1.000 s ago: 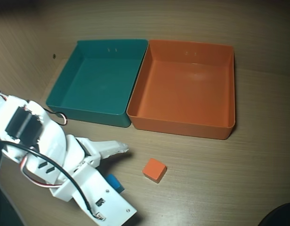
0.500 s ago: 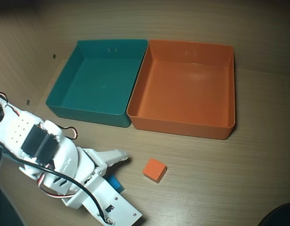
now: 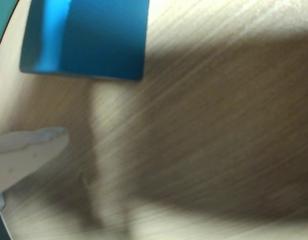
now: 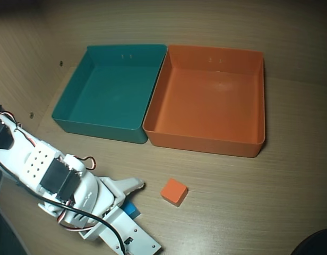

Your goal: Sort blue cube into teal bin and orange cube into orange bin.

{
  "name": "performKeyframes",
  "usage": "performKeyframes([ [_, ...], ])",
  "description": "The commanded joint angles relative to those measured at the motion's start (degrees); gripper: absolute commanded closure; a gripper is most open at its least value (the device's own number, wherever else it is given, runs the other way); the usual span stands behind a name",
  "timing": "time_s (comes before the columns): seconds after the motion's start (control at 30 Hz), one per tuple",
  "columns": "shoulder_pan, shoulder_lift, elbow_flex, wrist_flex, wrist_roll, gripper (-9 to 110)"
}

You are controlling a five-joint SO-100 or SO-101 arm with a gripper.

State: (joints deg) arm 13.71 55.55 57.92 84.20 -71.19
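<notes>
- Jaws parted, grasping nothing: in the overhead view the gripper (image 4: 132, 197) shows one white finger (image 4: 129, 185) pointing right and the second jaw lower down, along the arm's white body.
- Blue cube (image 4: 132, 209) sits in the gap between the jaws, on the table (image 4: 248, 202) near its front edge, left of centre. Only a small blue corner shows; the rest is hidden under the arm. Contact with either jaw: cannot tell.
- Wrist view, blurred: blue cube (image 3: 86, 37) fills the upper left; one pale fingertip (image 3: 36, 142) enters from the left edge, below the cube and apart from it. Bare wood grain lies between them.
- Orange cube (image 4: 174, 192) rests on the table just right of the upper finger's tip, apart from it, outside the jaws.
- Farther back, the teal bin (image 4: 65, 114) and the orange bin (image 4: 206, 142) stand side by side, walls touching, teal on the left in the overhead view. No cube in either.
</notes>
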Motion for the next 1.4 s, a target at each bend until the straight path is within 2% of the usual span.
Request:
performKeyframes([
  [0.0, -0.1, 0.1, -5.8, -0.4, 0.4, 56],
  [0.5, -0.2, -5.0, -9.7, -0.3, 0.6, 57],
  [0.6, -0.2, -5.0, -9.5, -0.2, 0.6, 65],
  [0.97, -1.1, -5.1, -9.5, 0.4, 0.7, 109],
  [1.37, -5.4, 7.1, -16.6, -0.1, -0.3, 107],
])
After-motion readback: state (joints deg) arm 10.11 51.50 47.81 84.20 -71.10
